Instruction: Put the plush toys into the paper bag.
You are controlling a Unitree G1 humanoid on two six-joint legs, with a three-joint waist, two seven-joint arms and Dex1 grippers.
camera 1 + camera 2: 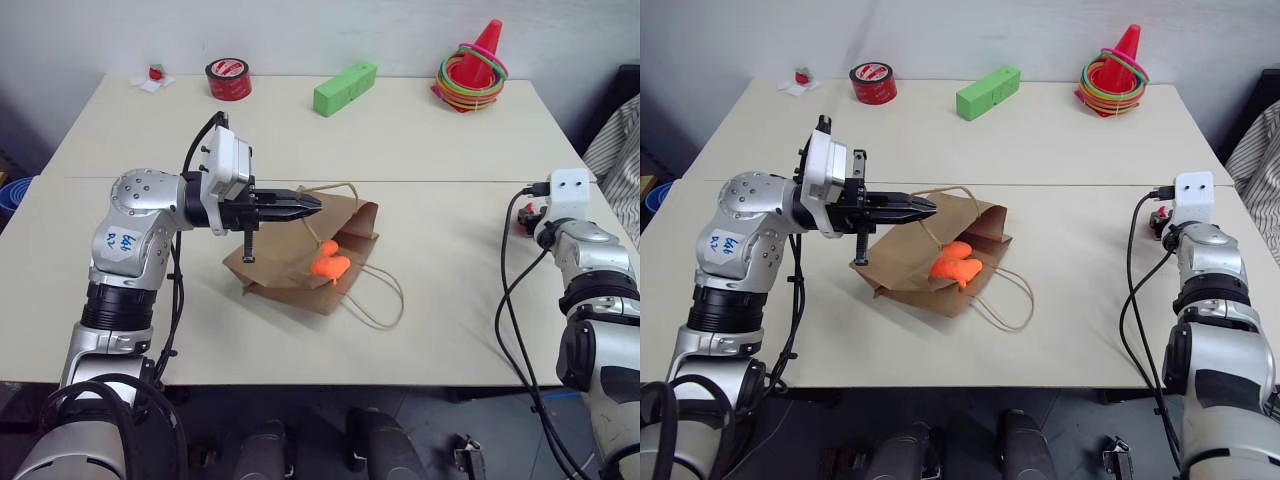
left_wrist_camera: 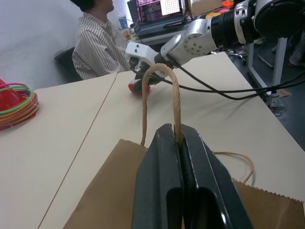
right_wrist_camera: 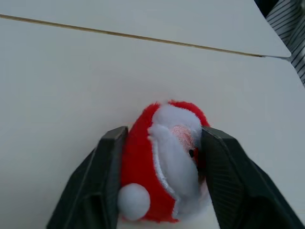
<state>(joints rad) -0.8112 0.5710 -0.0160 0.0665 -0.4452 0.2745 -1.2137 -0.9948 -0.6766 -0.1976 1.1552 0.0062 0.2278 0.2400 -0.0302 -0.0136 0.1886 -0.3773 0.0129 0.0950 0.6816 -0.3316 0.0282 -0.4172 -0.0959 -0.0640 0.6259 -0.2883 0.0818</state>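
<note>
1. L gripper [image 1: 305, 205] pinched on paper bag [image 1: 290, 262] handle, lifting mouth open.
2. Orange toy [image 1: 329, 262] at bag mouth.
3. R gripper [image 3: 159, 179] fingers astride Santa toy [image 3: 164, 164] on table [image 1: 420, 140], for pickup; clamped — can't tell.

bag [image 1: 290, 262]: matt kraft paper | Santa toy [image 3: 164, 162]: fuzzy plush | table [image 1: 420, 140]: smooth matt

red tape roll [image 1: 228, 78], green block [image 1: 345, 88] and ringed cone [image 1: 474, 66] along the table's [image 1: 440, 140] far edge.
</note>
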